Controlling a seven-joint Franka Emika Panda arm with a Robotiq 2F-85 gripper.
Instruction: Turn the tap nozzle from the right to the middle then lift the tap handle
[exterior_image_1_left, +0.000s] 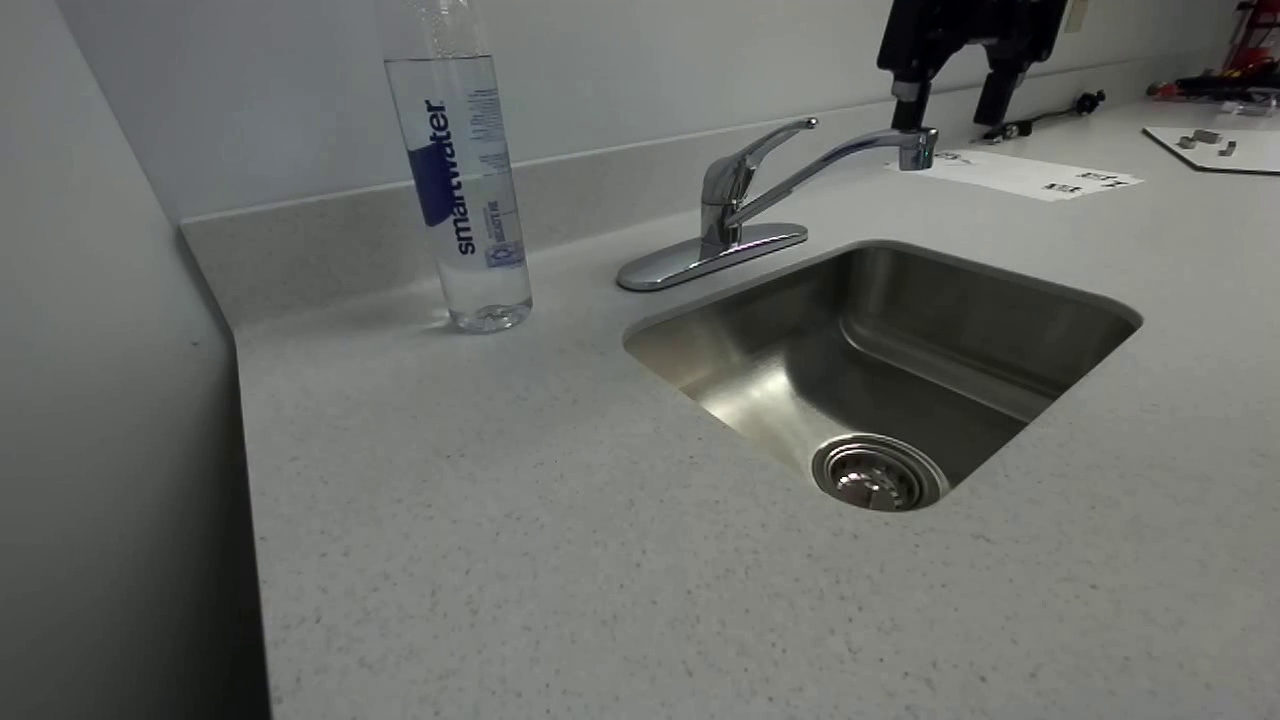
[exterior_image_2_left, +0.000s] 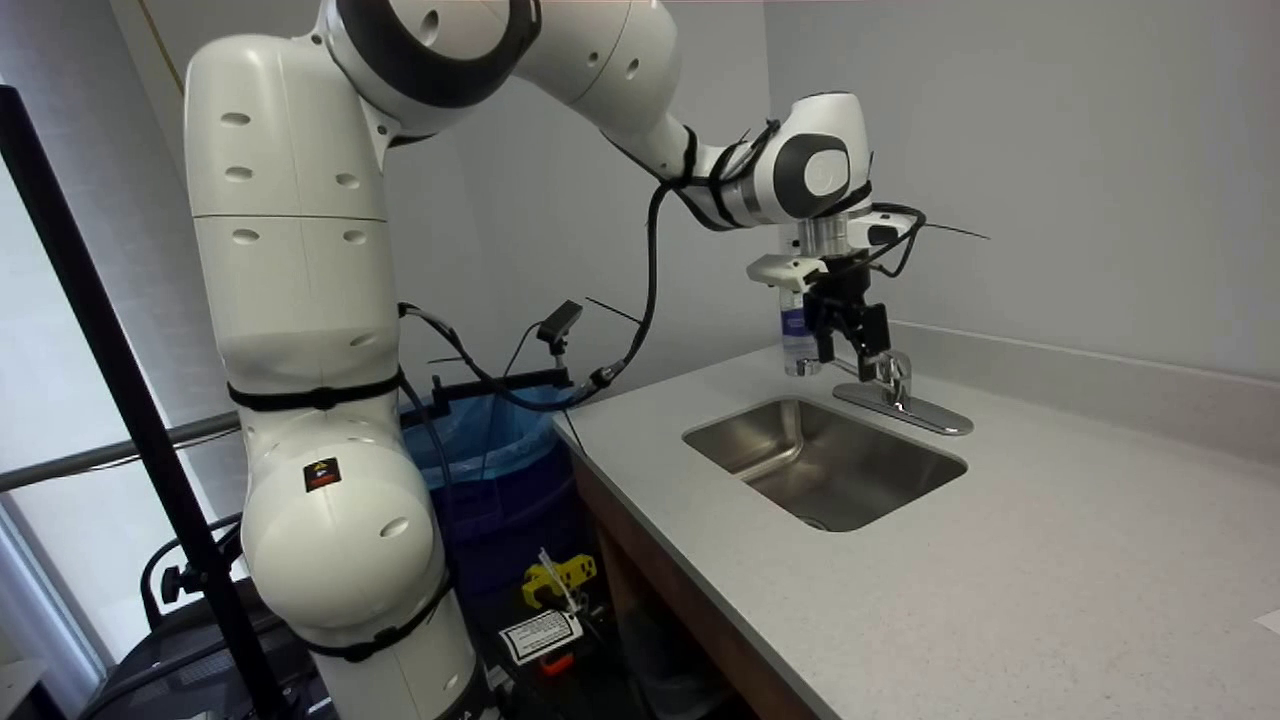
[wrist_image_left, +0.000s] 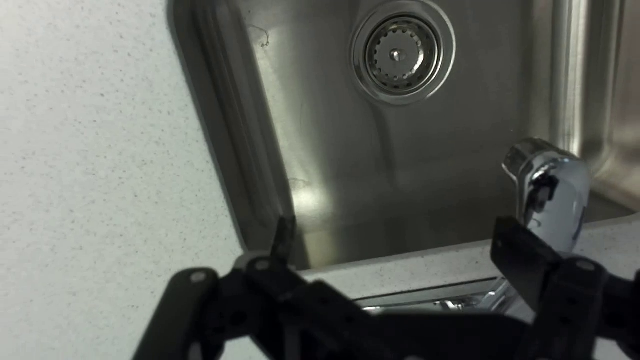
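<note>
The chrome tap nozzle (exterior_image_1_left: 830, 166) extends from the faucet body, and its aerator tip shows in the wrist view (wrist_image_left: 555, 192) over the sink (wrist_image_left: 345, 140). In an exterior view its tip (exterior_image_2_left: 808, 367) lies just beyond the gripper. The short tap handle (exterior_image_1_left: 770, 146) points up and forward above the body; it is mostly hidden in the wrist view. My gripper (exterior_image_1_left: 952, 108) is open and empty, fingers pointing down. In the wrist view the gripper (wrist_image_left: 395, 227) has its right finger overlapping the nozzle's near side; I cannot tell if they touch. The nozzle is not between the fingers.
A water bottle (exterior_image_1_left: 465, 190) stands beside the faucet base (exterior_image_1_left: 690, 262). The backsplash (exterior_image_2_left: 1100, 385) and wall rise behind the faucet. A white paper sheet (exterior_image_1_left: 1020, 176) and a board (exterior_image_1_left: 1225, 150) with small pieces lie farther along the counter. A blue bin (exterior_image_2_left: 500, 500) stands beside the counter.
</note>
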